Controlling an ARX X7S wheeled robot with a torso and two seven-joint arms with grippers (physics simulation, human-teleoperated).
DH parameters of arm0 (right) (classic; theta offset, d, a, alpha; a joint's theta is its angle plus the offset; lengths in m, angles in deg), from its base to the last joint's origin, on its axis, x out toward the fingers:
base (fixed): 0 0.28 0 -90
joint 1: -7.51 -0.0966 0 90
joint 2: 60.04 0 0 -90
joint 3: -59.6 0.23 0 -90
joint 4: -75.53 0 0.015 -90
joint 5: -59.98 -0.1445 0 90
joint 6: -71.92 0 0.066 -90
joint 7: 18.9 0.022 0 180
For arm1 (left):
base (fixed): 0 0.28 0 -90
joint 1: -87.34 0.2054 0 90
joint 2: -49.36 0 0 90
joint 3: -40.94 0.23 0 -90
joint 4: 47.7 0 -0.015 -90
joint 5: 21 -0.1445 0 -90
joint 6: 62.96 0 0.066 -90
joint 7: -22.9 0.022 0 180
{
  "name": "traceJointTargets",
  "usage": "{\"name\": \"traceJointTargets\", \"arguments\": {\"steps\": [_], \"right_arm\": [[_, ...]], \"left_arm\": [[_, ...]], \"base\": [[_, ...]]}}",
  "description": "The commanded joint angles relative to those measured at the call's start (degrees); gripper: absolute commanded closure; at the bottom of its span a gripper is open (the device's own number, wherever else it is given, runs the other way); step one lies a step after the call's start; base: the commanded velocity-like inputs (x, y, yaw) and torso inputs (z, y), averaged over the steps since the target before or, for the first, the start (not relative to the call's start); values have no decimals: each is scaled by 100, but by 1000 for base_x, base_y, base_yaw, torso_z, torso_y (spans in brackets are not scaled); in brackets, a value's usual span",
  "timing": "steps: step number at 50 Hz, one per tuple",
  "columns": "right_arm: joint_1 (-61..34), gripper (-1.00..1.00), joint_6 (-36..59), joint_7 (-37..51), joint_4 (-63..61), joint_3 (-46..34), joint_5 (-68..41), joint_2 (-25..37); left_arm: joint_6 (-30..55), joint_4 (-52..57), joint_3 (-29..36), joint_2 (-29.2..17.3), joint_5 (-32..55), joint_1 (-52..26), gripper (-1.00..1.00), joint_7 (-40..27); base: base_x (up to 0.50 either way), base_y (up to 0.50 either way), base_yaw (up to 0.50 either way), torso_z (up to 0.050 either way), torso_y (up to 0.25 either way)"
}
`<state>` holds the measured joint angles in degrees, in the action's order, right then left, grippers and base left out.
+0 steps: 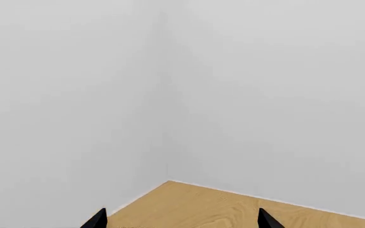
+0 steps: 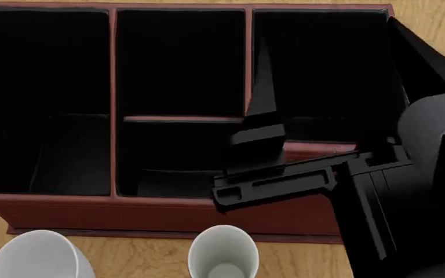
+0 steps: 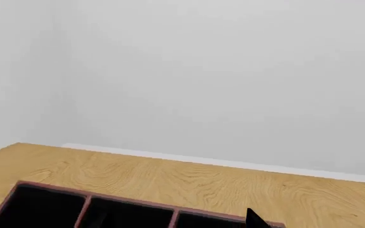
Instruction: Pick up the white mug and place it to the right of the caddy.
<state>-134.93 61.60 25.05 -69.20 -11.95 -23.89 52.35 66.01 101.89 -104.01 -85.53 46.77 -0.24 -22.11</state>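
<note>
The caddy (image 2: pixel 180 119), a big reddish-brown box with black compartments, fills most of the head view. Its far rim (image 3: pixel 129 202) shows in the right wrist view. At the near left edge, in front of the caddy, stands the white mug (image 2: pixel 37 258), wide and cut off by the frame. My right gripper (image 2: pixel 327 35) hovers open over the caddy's right compartments, holding nothing and well away from the mug. One dark fingertip (image 3: pixel 254 219) shows in its wrist view. My left gripper (image 1: pixel 182 221) is open and empty, facing a wall corner.
A slimmer cup (image 2: pixel 222 249) with a white inside stands in front of the caddy's middle, right of the white mug. Bare wooden surface (image 2: pixel 431 23) shows right of the caddy, partly under my right arm (image 2: pixel 416 191). White walls (image 3: pixel 201 71) lie beyond.
</note>
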Motion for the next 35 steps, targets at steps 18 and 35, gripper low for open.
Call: {"name": "traceJointTargets", "arguments": {"steps": [18, 35], "right_arm": [[-1613, -100, -1322, 3378, 160, -2763, -3602, 488], [-2454, -100, -2705, 4581, 554, -5247, -4359, 417]], "left_arm": [[-566, -61, -222, -22, -247, 818, -100, 13], [-739, -136, -49, -45, -288, 860, -100, -228]], "base": [[0, 0, 0, 0, 0], [0, 0, 0, 0, 0]]}}
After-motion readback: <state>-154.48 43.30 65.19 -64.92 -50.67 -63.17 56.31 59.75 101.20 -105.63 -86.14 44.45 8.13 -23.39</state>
